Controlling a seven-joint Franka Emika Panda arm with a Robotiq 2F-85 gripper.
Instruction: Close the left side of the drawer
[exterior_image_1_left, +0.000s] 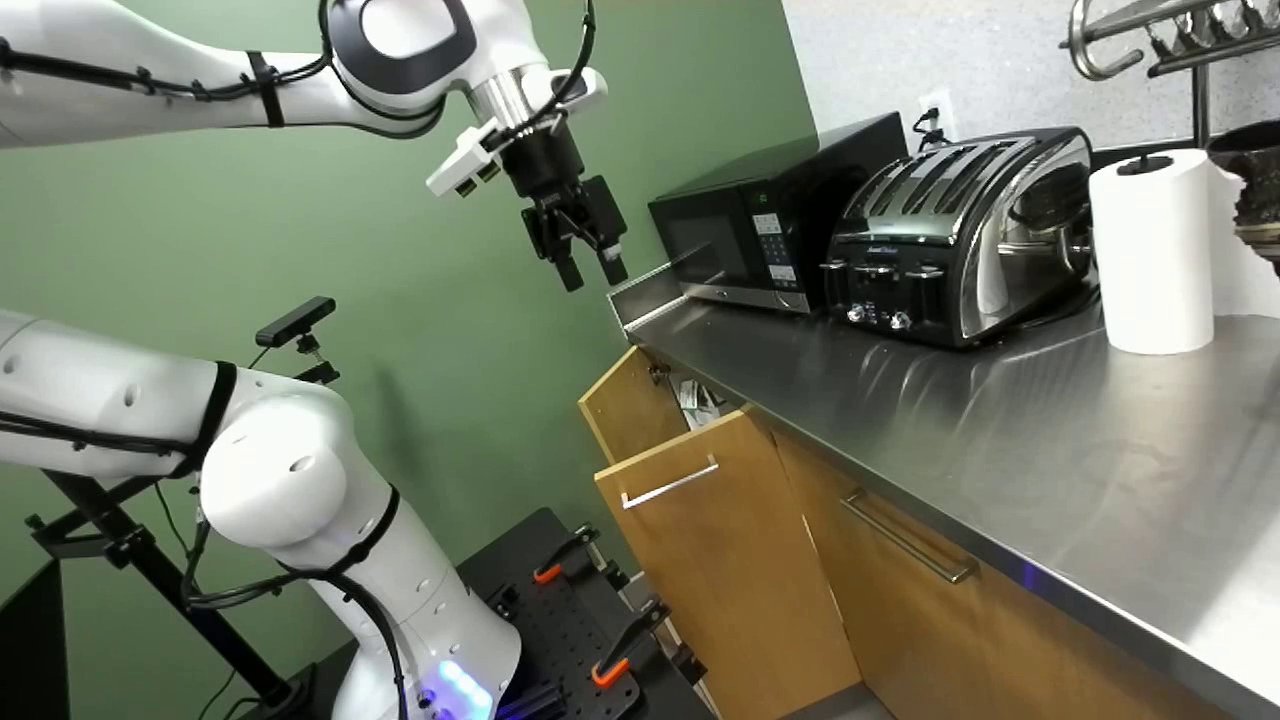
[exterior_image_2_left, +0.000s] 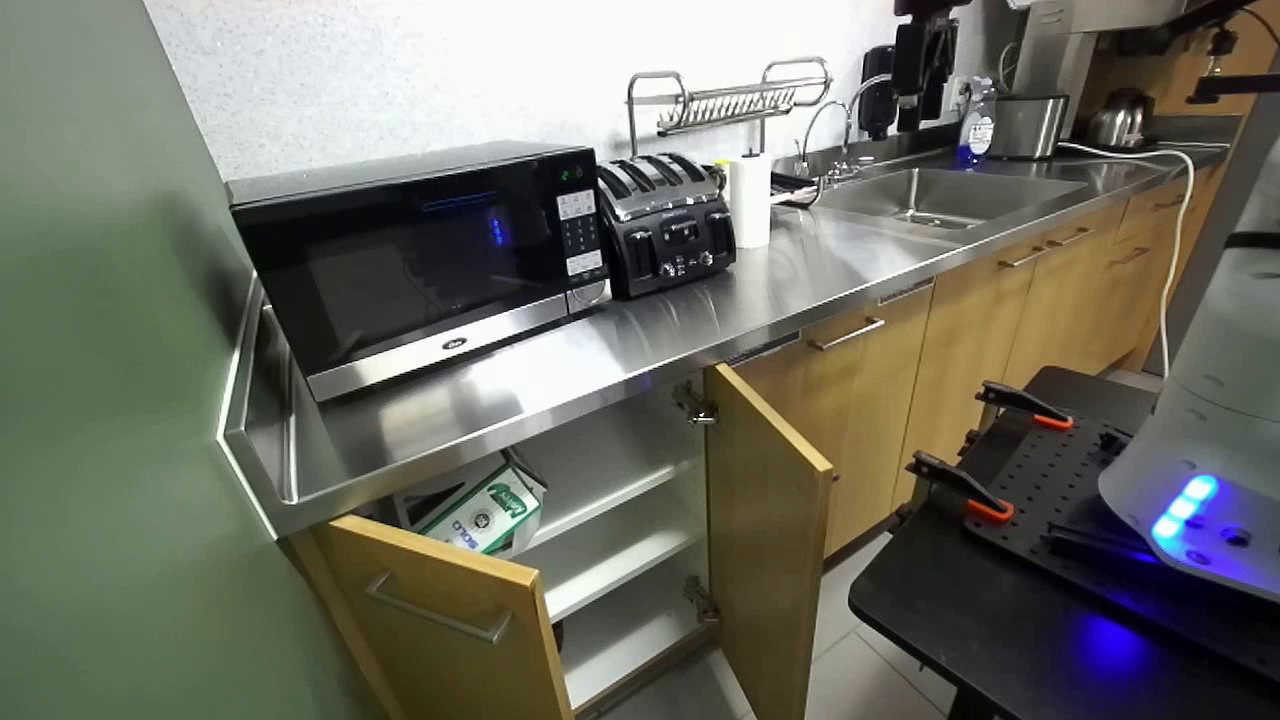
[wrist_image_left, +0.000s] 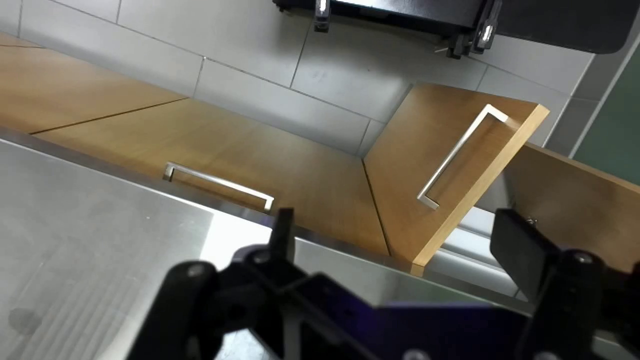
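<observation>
The shape at the left is a hinged cabinet door, not a drawer box. This left door stands partly open beside the green wall. In an exterior view its front shows a bar handle; in the wrist view its inner face shows at the right. The right door also stands open, in an exterior view and the wrist view. My gripper is in the air above the counter edge, apart from both doors. Its fingers are wide apart with nothing between them.
A steel counter runs above the doors and carries a microwave, a toaster and a paper roll. A box sits inside the cabinet. The black robot table with orange-tipped clamps stands opposite.
</observation>
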